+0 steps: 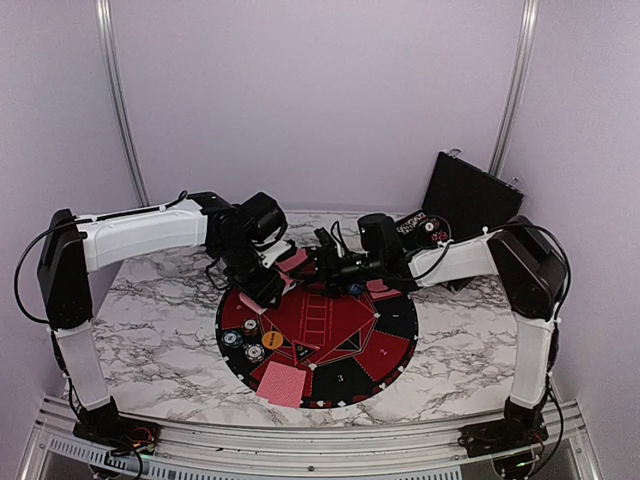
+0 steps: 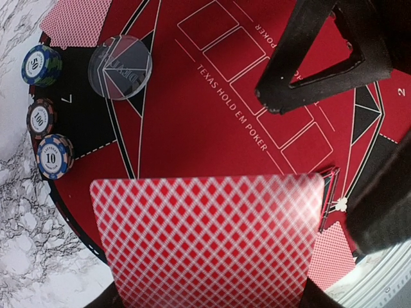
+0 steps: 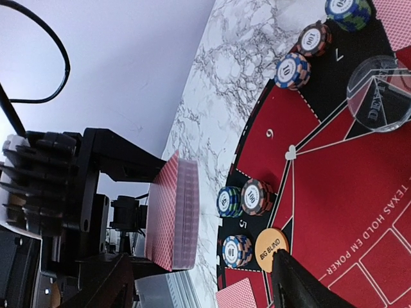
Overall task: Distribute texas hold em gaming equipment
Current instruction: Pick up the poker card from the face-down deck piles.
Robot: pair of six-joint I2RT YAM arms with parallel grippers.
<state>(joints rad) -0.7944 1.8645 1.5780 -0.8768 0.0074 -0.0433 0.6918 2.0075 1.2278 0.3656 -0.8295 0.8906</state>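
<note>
Red-backed deck [image 3: 172, 218] sits clamped edge-on in the left gripper [image 2: 212, 295], above the far-left part of the mat [image 1: 400, 330]. Six chip stacks [image 3: 257, 196] stand along the mat's left side in two groups of three. Two discs lie there: one orange disc [image 3: 271, 245] beside one group and one clear disc [image 2: 120, 67] near the other. Several loose cards [image 2: 77, 19] lie face down on the mat. The left arm reaches in from the left, wrist bent down. The right arm stretches leftward over the mat's far side. The right gripper [image 3: 205, 285] is spread wide, holding nothing, near the deck.
</note>
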